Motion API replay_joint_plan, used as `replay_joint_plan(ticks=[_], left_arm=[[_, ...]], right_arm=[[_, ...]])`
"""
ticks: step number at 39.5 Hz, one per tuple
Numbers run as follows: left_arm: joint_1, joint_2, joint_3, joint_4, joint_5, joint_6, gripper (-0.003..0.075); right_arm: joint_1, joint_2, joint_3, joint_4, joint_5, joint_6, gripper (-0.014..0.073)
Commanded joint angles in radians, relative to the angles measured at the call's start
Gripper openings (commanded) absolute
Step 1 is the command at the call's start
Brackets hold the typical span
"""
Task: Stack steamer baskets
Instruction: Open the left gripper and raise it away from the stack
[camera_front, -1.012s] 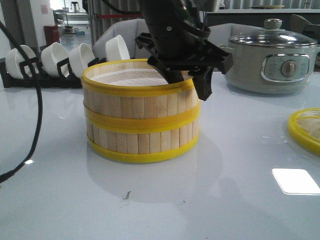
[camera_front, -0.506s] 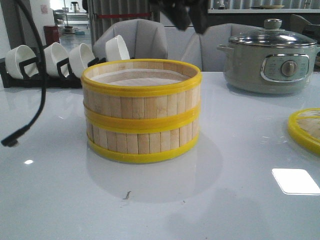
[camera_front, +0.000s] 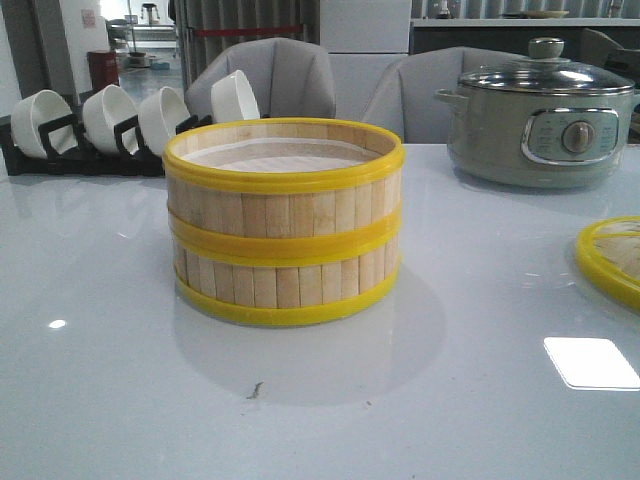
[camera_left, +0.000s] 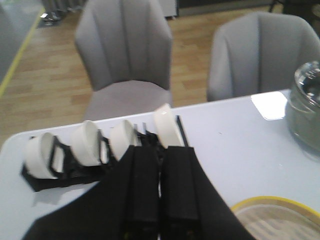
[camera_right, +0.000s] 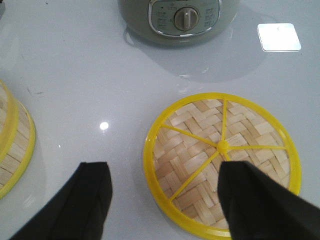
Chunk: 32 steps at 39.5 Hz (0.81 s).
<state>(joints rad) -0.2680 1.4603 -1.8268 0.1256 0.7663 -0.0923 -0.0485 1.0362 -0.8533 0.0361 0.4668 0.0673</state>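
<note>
Two steamer baskets stand stacked in mid-table: the upper tier (camera_front: 285, 205) sits squarely on the lower tier (camera_front: 285, 280). Neither gripper shows in the front view. My left gripper (camera_left: 161, 150) is shut and empty, high above the table; the upper basket's rim (camera_left: 260, 202) shows beside it. My right gripper (camera_right: 165, 170) is open and empty, hovering over the edge of a flat woven bamboo lid with a yellow rim (camera_right: 200, 145). The lid lies on the table at the right (camera_front: 612, 255). The stack's wall shows in the right wrist view (camera_right: 12, 145).
A grey-green electric pot with a glass lid (camera_front: 545, 115) stands at the back right, beyond the woven lid (camera_right: 180, 17). A black rack with white bowls (camera_front: 110, 125) stands at the back left (camera_left: 95, 150). Grey chairs (camera_front: 275, 80) stand behind the table.
The left gripper was at the upper basket's rim a second ago, rose to the top of the front view, and is now out of it. The stack has not moved.
</note>
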Motion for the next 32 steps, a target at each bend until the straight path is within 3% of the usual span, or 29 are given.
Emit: replay_joint_plan(ticks=[1,5,18,32], left_arm=[[0.079,-0.127,0.058,-0.023,-0.094,-0.015,0.0085],[0.123,-0.242,0.208,-0.023,-0.134,-0.040,0.0085],[0.126,-0.646,0.796,-0.045,-0.307,-0.063,0.0085],[0.122,-0.964,1.249,-0.063,-0.452,-0.091,0.0085]], right_arm=[[0.000,-0.011,-0.034,-0.003,-0.071,-0.008,0.0560],[0.000,-0.011,-0.034,-0.001,-0.071,-0.008,0.0560],[0.000,-0.011,-0.034,0.048,-0.042,-0.008,0.0560],[0.000,-0.011,-0.034,0.048,-0.006,-0.008,0.0560]])
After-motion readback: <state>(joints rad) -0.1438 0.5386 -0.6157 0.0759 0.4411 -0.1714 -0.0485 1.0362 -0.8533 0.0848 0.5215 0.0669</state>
